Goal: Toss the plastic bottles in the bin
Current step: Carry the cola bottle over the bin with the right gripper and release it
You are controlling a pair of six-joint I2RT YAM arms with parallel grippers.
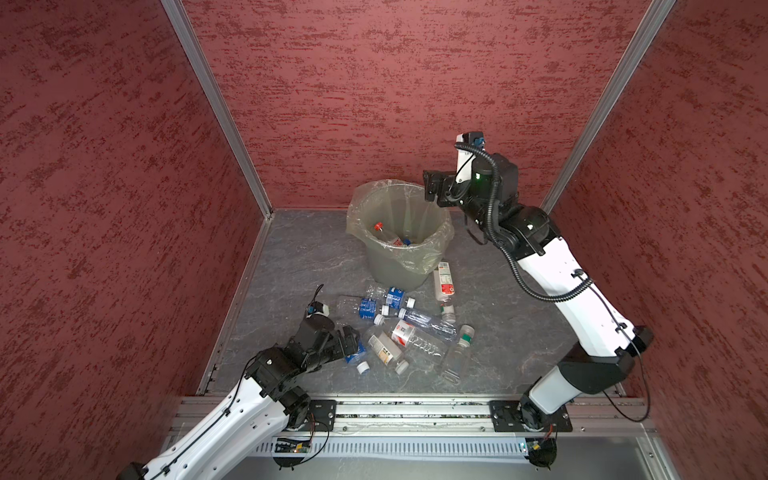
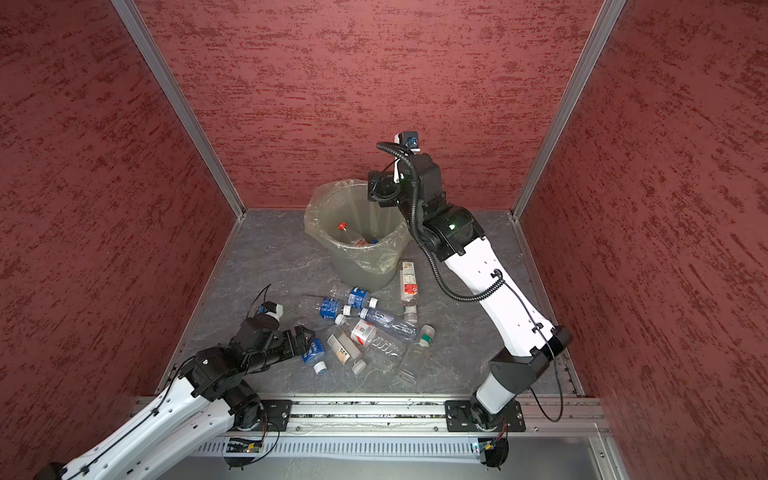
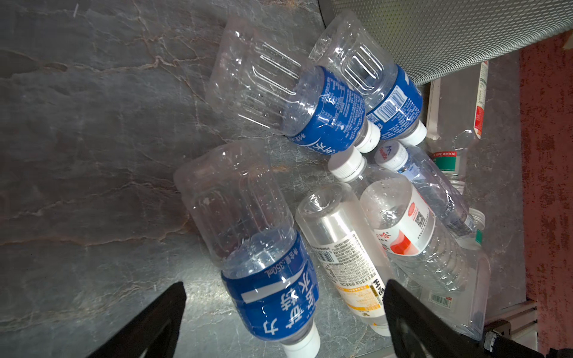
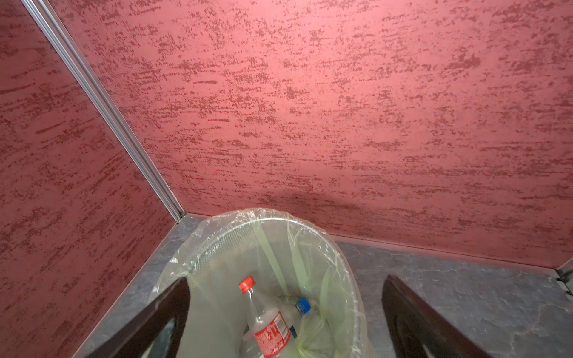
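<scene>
The left fingers [image 3: 155,319] stand wide apart, low over the desk [image 1: 299,257]. They straddle a blue-labelled water bottle [image 3: 248,217] lying on its side at the near left edge of the heap of plastic bottles [image 1: 415,320], and nothing is gripped yet. The main hazard is its neighbour, a white-and-yellow-labelled bottle [image 3: 344,257] just beside it. One finger seems to hang over that bottle rather than over the gap, so closing could land on it, wedge both bottles, or shove the heap aside. The blue-labelled water bottle looks empty, smooth and round, so an off-centre squeeze may make it roll or pop out. A grip near the cap end would let the body swing on the lift. The right fingers [image 4: 412,316] are likewise apart and empty, high above the bin [image 1: 390,270] at the back of the desk, over its far right rim. Inside the bin lie a red-capped cola bottle [image 4: 266,325] and a blue-capped bottle [image 4: 302,305]. If that arm drops while pulling away, a finger could catch the loose liner bag [image 1: 432,249] and drag or tip the light bin. It could also knock the red-and-white-labelled bottle [image 1: 444,282] lying just beside the bin's base. If both arms reached for the same heap, they might also collide.
</scene>
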